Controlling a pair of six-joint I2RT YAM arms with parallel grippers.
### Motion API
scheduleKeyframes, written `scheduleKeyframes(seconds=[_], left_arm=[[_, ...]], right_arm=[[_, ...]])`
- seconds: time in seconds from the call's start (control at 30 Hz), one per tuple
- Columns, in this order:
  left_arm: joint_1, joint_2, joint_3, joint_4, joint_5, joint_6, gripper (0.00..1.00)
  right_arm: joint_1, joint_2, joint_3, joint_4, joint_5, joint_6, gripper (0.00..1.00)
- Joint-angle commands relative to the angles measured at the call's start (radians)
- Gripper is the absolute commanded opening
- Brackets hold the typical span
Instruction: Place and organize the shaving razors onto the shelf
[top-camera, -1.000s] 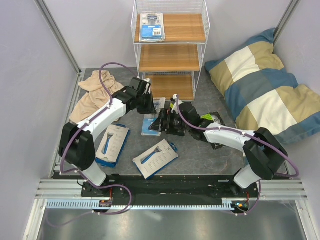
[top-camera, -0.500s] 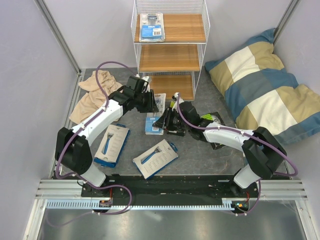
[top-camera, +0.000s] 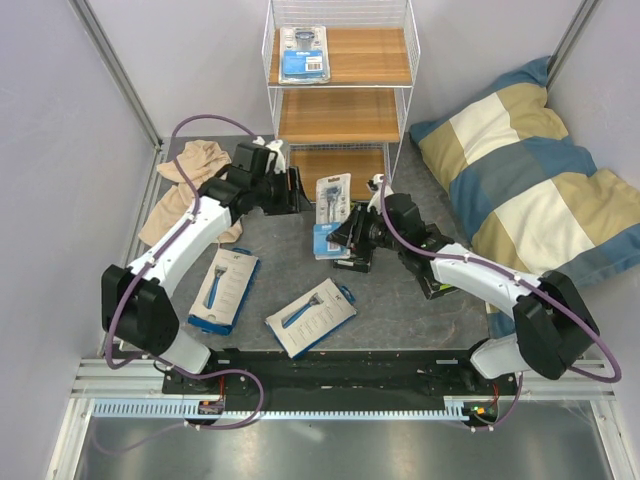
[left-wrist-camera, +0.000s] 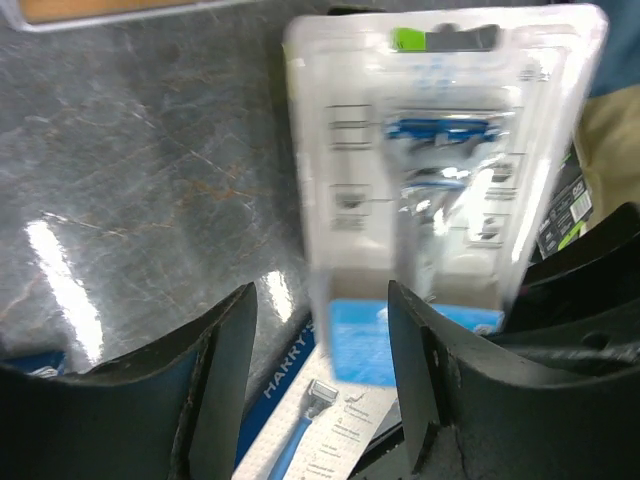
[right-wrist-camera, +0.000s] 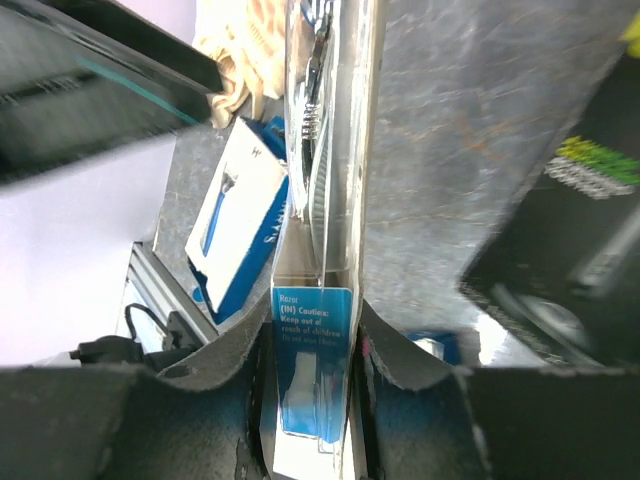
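While the right claw (right-wrist-camera: 310, 350) grips the lower edge of the white-and-blue plastic razor blister card (top-camera: 333, 203), the left claw (left-wrist-camera: 320, 310) stands open and empty at its 9 o'clock. The card's long axis seems to point to 12 o'clock, toward the white wire shelf (top-camera: 340, 118).

Pale lavender walls (top-camera: 60, 120) enclosed a dark grey, marbled tabletop (top-camera: 410, 300) with bright patches of glare. At three o'clock, a blue, cream and tan pillow (top-camera: 530, 180) filled the corner. At ten o'clock lay a crumpled beige cloth (top-camera: 185, 190). Aluminium rails (top-camera: 100, 378) ran along six o'clock.
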Motion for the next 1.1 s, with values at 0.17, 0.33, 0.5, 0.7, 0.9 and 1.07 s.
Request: scheduleKeyframes(seconds=[0.17,0.33,0.5,0.7,0.9,1.07], left_arm=[[0.116,-0.096,-0.131,0.309,0.362,-0.002,0.6],[0.144,-0.107,-0.228,0.478,0.528,-0.056,0.58],[0.144,-0.092,-0.251,0.538,0.616,-0.068,0.57],[0.145,-0.089,-0.3,0.659,0.711,-0.105,0.53],[0.146,-0.09,-0.334,0.727,0.798,-0.137,0.15],[0.155,-0.096,-0.339,0.748,0.78,-0.166,0.02]], right_arm=[[-0.062,-0.114,-0.011,-0.027,-0.213,-0.166,0.27],[-0.063,-0.14,-0.017,-0.022,-0.284,-0.215,0.27],[-0.063,-0.166,-0.029,0.048,-0.359,-0.207,0.28],[-0.063,-0.163,-0.046,0.146,-0.46,-0.166,0.28],[-0.065,-0.145,-0.046,0.156,-0.474,-0.148,0.3],[-0.065,-0.157,-0.035,0.085,-0.39,-0.163,0.53]])
